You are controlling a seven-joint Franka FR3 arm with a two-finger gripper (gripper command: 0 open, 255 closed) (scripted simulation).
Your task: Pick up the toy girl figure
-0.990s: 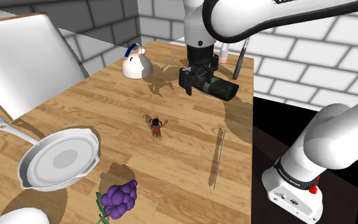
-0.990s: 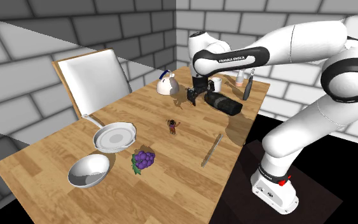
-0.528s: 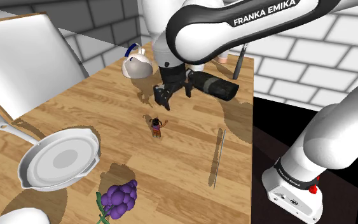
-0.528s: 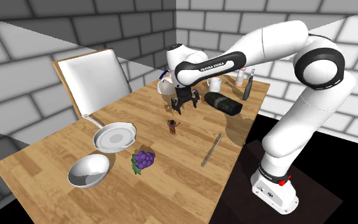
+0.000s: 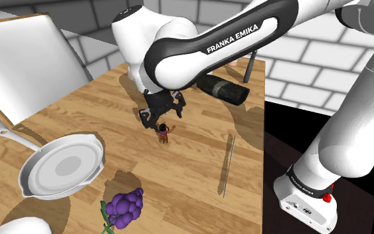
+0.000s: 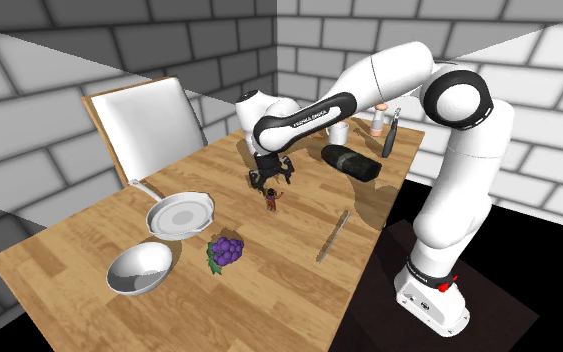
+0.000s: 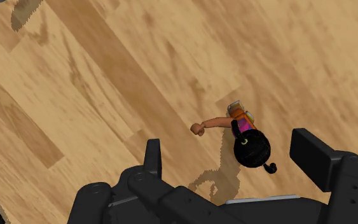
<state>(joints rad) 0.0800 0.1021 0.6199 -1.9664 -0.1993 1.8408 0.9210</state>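
the pincer point(image 7: 231, 154) hung released above the wooden worktop point(image 7: 101, 76), its two black fingers point(image 7: 152, 156) spread wide apart. the toy girl figure point(image 7: 250, 144) stood upright on the worktop in the gap between them, touched by neither and nearer one finger than the other. seen from the shoulder, the figure sat just below the fingertips, a little off from under them, on the near side.
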